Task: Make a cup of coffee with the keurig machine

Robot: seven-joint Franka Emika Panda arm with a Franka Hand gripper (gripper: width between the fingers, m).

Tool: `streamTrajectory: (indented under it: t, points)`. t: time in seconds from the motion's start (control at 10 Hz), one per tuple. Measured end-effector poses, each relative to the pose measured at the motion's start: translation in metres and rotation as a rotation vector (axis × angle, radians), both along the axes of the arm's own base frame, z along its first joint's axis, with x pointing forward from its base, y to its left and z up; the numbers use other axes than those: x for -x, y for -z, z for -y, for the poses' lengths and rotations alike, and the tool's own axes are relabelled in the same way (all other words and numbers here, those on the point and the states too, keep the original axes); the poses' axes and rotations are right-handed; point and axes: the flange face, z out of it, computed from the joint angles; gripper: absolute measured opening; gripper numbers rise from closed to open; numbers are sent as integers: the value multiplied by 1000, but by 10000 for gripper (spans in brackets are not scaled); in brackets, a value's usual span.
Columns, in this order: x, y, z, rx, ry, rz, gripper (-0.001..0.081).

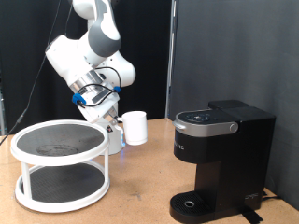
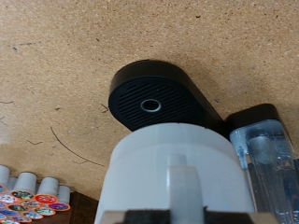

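Observation:
The cup (image 1: 136, 127), a plain white mug, hangs in the air at the exterior view's middle, level with the top of the keurig machine (image 1: 220, 154) and to its left. My gripper (image 1: 116, 127) is shut on the cup's side facing the exterior view's left. In the wrist view the cup (image 2: 177, 173) fills the near foreground, and beyond it are the machine's round black drip base (image 2: 154, 98) and clear water tank (image 2: 266, 154). The machine's lid is down. My fingers are visible along the bottom edge of the wrist view.
A white two-tier round rack (image 1: 61, 163) stands on the wooden table at the exterior view's left, just below the arm. Several coffee pods (image 2: 28, 191) with coloured tops sit in a box at the edge of the wrist view.

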Motion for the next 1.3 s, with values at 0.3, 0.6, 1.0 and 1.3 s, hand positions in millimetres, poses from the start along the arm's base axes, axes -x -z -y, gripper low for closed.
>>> streamTrajectory:
  t: [0.3, 0.6, 1.0, 1.3]
  points:
    - [-5, 11, -7, 23, 18, -60, 1]
    - [-21, 36, -19, 92, 41, -136, 1]
    - [-48, 69, -31, 155, 41, -193, 1]
    - [-69, 84, -40, 155, 58, -190, 1]
